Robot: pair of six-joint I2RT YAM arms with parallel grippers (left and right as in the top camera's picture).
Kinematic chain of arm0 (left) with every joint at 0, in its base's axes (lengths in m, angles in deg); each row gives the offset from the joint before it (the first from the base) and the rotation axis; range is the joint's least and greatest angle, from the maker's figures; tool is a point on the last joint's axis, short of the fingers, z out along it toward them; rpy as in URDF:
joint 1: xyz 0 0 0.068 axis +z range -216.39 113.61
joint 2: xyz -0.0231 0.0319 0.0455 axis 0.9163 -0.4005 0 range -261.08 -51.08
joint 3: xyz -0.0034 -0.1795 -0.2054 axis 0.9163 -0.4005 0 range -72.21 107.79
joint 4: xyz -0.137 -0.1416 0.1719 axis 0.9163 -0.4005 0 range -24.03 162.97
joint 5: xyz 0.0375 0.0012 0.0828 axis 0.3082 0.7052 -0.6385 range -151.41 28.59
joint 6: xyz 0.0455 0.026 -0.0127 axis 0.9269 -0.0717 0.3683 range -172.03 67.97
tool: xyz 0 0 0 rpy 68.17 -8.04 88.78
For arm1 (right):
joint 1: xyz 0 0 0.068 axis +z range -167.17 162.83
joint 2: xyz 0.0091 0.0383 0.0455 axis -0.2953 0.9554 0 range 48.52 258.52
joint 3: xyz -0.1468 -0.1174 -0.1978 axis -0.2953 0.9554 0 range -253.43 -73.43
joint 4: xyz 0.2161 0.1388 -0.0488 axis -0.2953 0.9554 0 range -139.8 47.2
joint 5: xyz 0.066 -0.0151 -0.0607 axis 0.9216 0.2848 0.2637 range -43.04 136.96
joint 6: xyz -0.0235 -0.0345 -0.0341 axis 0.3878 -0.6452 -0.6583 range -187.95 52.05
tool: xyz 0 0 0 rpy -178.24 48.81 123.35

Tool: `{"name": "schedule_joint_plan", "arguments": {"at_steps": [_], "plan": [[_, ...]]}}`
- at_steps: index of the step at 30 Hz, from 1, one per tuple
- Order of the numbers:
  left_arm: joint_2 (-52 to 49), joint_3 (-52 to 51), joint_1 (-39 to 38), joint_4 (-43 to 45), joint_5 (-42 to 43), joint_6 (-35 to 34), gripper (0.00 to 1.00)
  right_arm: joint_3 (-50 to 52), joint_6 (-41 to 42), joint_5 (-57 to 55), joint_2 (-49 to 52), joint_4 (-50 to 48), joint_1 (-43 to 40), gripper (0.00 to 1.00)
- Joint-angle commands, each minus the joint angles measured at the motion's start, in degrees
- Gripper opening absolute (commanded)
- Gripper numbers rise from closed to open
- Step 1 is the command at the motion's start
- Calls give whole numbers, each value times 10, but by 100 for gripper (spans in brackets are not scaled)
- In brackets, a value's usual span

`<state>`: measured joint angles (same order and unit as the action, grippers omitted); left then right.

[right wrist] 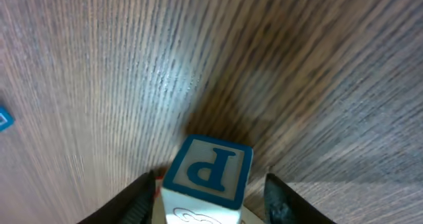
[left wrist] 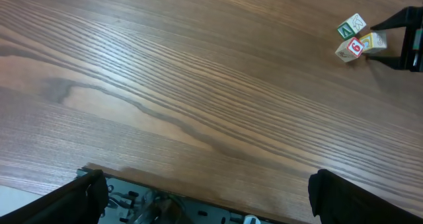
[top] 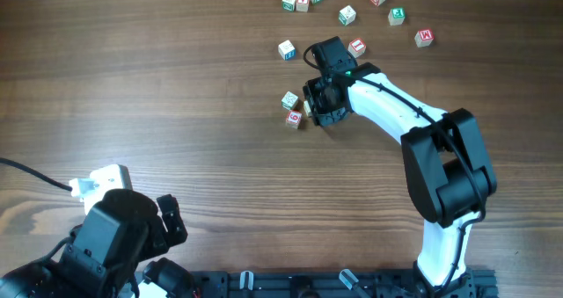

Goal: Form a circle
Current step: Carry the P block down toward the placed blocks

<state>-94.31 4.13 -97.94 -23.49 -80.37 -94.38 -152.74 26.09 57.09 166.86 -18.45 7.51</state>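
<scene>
Overhead view: clump of letter cubes (top: pixel 291 101) just beyond the table's (top: pixel 158 87) centre, just left of the right gripper (right wrist: pixel 209 196), whose half-open jaws straddle the P cube (right wrist: pixel 206 168) unclamped. Left gripper (left wrist: pixel 208 187), wide open and empty, lies well apart.

Overhead looks straight down on the whole surface (top: pixel 176 113); left wrist shares its cube clump (top: pixel 293 109) from afar, right wrist presses close.
</scene>
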Motion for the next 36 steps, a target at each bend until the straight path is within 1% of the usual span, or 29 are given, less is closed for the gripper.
{"name": "schedule_joint_plan", "arguments": {"at_steps": [1, 3, 7, 8, 10, 16, 20, 25, 27, 33, 36], "plan": [[1, -1, 3, 0, 1, -7, 100, 2, 4, 2, 12, -1, 0, 57], [1, -1, 3, 0, 1, -7, 100, 2, -1, 2, 11, -3, -5, 62], [1, -1, 3, 0, 1, -7, 100, 2, -11, 3, 10, 8, -23, 63], [1, -1, 3, 0, 1, -7, 100, 2, -12, 3, 10, 11, -28, 61], [1, -1, 3, 0, 1, -7, 100, 2, -26, 5, 10, 8, -31, 55], [1, -1, 3, 0, 1, -7, 100, 2, -28, 16, 10, 5, -31, 54], [1, -1, 3, 0, 1, -7, 100, 2, -54, 16, 10, -7, -30, 54], [1, -1, 3, 0, 1, -7, 100, 2, -54, 15, 10, -7, -30, 46], [1, -1, 3, 0, 1, -7, 100, 2, -55, 16, 10, -7, -30, 46], [1, -1, 3, 0, 1, -7, 100, 2, -70, 16, 10, -7, -30, 54], [1, -1, 3, 0, 1, -7, 100, 2, -71, 16, 11, -7, -30, 55]]}}
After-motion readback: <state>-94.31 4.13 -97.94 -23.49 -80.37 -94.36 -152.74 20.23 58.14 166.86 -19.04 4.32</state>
